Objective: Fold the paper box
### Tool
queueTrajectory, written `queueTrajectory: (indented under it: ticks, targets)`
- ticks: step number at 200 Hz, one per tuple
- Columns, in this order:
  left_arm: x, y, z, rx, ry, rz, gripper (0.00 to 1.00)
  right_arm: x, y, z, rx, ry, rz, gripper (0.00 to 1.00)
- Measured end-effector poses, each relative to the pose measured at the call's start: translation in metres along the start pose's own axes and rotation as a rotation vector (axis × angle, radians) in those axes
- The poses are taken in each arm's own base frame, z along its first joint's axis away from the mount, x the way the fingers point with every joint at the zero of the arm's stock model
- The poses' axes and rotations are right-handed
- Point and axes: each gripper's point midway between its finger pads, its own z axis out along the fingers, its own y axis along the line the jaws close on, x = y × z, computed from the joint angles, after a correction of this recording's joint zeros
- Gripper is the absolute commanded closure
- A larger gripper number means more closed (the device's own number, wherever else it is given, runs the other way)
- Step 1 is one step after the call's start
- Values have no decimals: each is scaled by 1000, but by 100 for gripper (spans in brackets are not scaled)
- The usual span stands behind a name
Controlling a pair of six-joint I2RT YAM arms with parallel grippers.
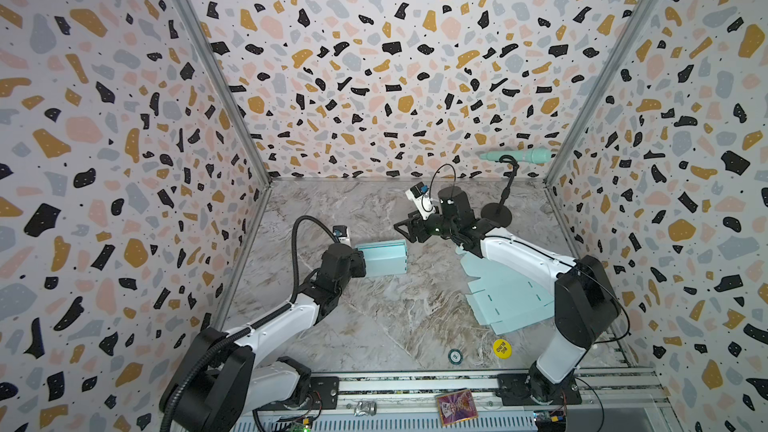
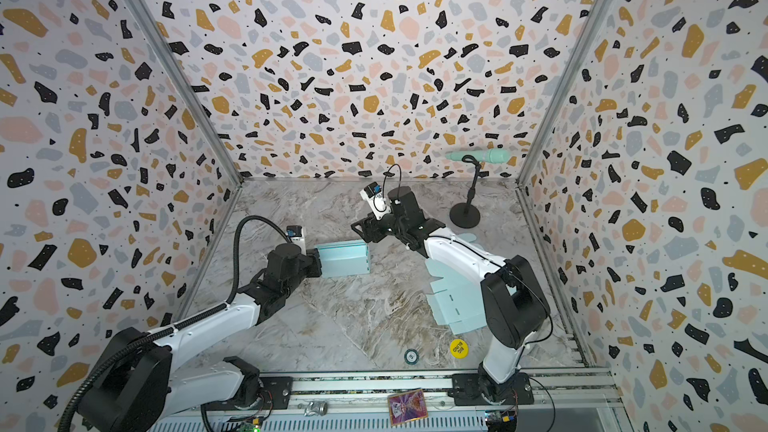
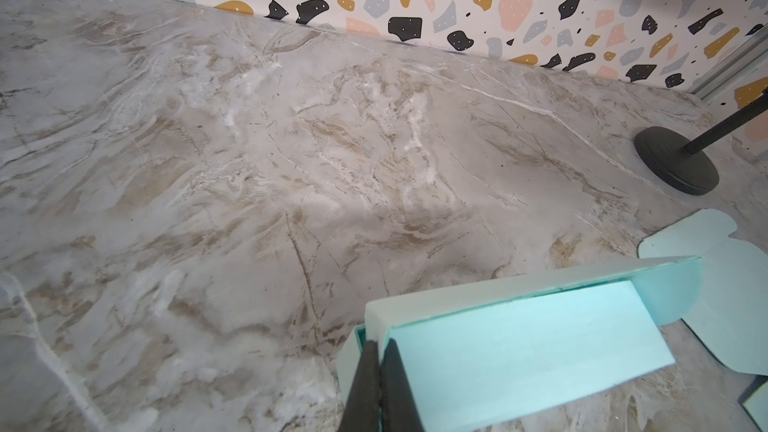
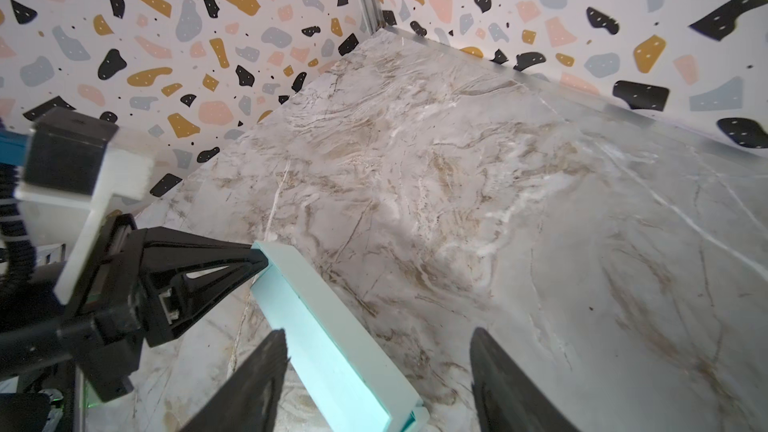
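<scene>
The mint paper box stands folded up on the marble table, left of centre in both top views. My left gripper is shut on its left end wall. In the left wrist view the two dark fingers pinch that wall, with the box stretching away from them. My right gripper hovers open just above and behind the box's right end. In the right wrist view its gripper stands wide apart over the box, touching nothing.
Flat unfolded mint sheets lie under the right arm. A black stand holding a mint microphone stands at the back right. A yellow disc and a round chip lie near the front edge.
</scene>
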Motion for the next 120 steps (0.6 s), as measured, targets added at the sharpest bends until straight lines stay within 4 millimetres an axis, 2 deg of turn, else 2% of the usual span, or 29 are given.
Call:
queueTrajectory:
  ticks: [45,72,120]
  targets:
    - [1,-3,0,-2,-3,15,100,30,-5,27,47,70,21,33]
    - [1,-3,0,-3,-5,19,100,43,-11,32,104,90,34,34]
    - [2,-5,2,-5,-17,27,100,45,-13,34,124,77,40,42]
